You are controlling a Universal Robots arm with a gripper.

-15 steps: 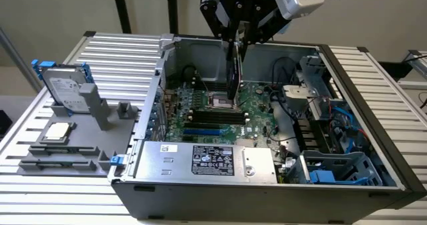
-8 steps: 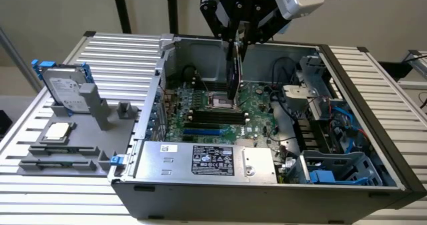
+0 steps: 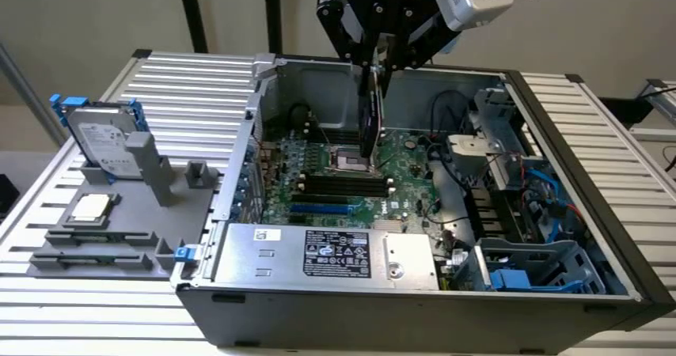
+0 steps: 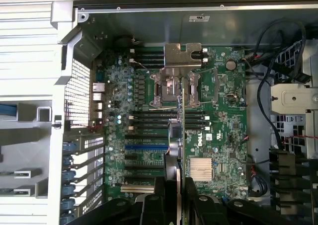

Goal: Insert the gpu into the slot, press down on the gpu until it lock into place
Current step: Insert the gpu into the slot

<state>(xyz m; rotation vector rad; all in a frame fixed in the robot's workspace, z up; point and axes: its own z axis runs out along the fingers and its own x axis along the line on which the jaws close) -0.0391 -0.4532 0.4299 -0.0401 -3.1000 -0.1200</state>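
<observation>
Fingers [image 4: 170, 178]: pinching the graphics card [image 3: 371, 123] by its upper end, one on each face; gripper [image 3: 379, 65] pointing straight down.

Graphics card: thin black board, hanging upright in the air over the middle of the motherboard [image 3: 414, 183], its lower edge above the processor socket and not touching anything.

Blue slot [image 3: 320, 210]: empty, lying on the board toward the power supply [image 3: 328, 253], apart from the card's lower edge.

Step in hand, as judged: carrying the card over the open case [image 3: 423, 312]; insertion not begun, no pressing done.

Next move, as judged, calls for: the card's contact edge brought in line along the slot and kept square to the board. The edge is now turned roughly at right angles to the slot.

Surface: slatted metal table [image 3: 180, 79] under the case. On the exterior view's left, a grey tray [image 3: 142, 239] with a hard drive [image 3: 100, 138] standing in it.

Room: pale wall [image 3: 95, 16] behind, dark poles against it.
</observation>
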